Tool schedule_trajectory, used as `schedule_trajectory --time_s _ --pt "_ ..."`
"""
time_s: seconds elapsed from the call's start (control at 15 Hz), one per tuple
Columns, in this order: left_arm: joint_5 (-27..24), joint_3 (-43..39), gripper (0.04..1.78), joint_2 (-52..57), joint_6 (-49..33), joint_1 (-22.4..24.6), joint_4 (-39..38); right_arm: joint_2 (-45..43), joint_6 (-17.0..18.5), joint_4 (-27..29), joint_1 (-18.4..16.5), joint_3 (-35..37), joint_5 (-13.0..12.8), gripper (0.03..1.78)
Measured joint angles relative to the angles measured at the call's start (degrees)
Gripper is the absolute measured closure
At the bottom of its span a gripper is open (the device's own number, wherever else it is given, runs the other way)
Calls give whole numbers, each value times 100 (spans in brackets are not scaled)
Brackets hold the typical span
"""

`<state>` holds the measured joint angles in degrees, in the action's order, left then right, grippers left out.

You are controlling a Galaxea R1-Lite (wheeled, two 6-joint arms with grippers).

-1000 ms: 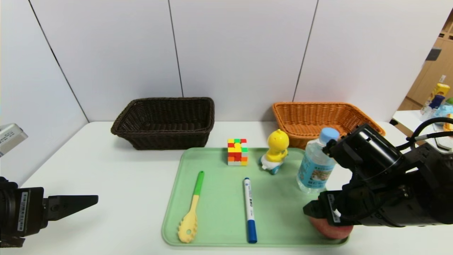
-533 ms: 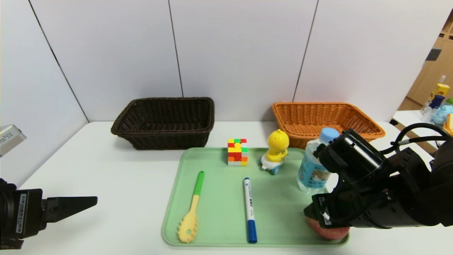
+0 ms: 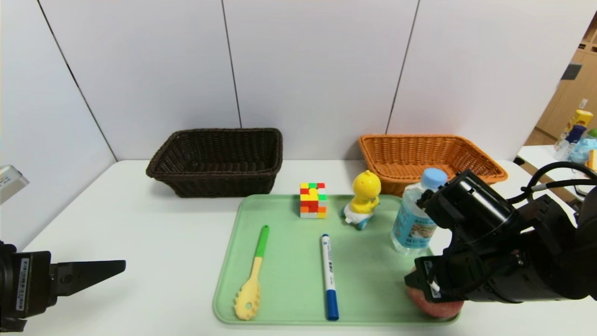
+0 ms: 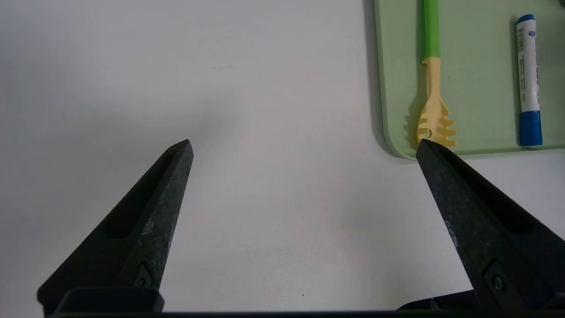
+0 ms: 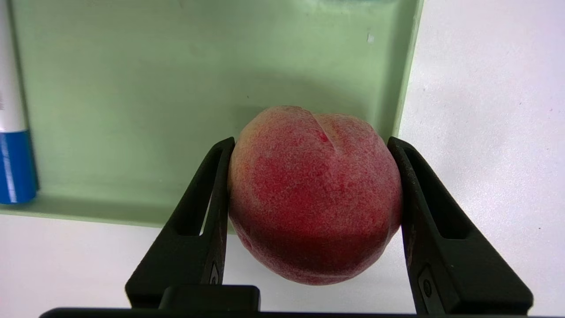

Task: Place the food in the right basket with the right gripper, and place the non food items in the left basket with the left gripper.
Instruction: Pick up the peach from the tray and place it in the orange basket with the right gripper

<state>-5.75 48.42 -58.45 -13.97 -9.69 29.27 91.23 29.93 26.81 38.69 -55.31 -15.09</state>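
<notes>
The right hand (image 5: pixel 309 145) pinches the peach (image 5: pixel 313 194) between its fingers; the left hand (image 4: pixel 304 148) hovers spread over the tabletop (image 4: pixel 265 110).

The peach (image 5: pixel 313 194) is mottled red and pink with a paler yellowish top, and it sits on a pale green tray (image 3: pixel 289 280) on a white table (image 3: pixel 154 242). The left basket (image 3: pixel 217 161) is dark brown weave, the right basket (image 3: pixel 429 156) orange weave. The cube (image 3: pixel 313 200) shows red, yellow, green, orange and white squares; the duck (image 3: pixel 364 198) is yellow, the marker (image 3: pixel 329 275) white with a blue cap, the spoon (image 3: pixel 253 277) green-handled and cream, and the bottle (image 3: pixel 417 219) has a light-blue cap.
</notes>
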Motion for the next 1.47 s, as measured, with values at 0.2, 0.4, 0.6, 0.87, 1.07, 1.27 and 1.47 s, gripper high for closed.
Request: schedule_trajectory --time_s 0.2,0.4,0.6,0.87,1.07,1.27,1.47 --pt "-2 15 4 44 2 2 0 -319 5 32 -27 -130 104 75" --pt "0 26 4 68 2 2 2 -822 2 249 -63 -166 558 75" --pt "0 48 4 82 2 2 0 -1359 -38 913 -239 -180 1019 75" --pt "9 61 4 127 -6 2 2 -1755 -452 1459 -1337 -334 887 76" --pt "11 78 4 123 -27 2 -85 -1696 -1200 1340 -2445 -897 779 76" --pt "0 72 4 90 -105 2 -249 -1128 -1436 380 -2964 -1584 779 76" --pt "-6 77 4 41 -99 -1 -260 -282 -1452 -477 -3117 -2391 794 76"
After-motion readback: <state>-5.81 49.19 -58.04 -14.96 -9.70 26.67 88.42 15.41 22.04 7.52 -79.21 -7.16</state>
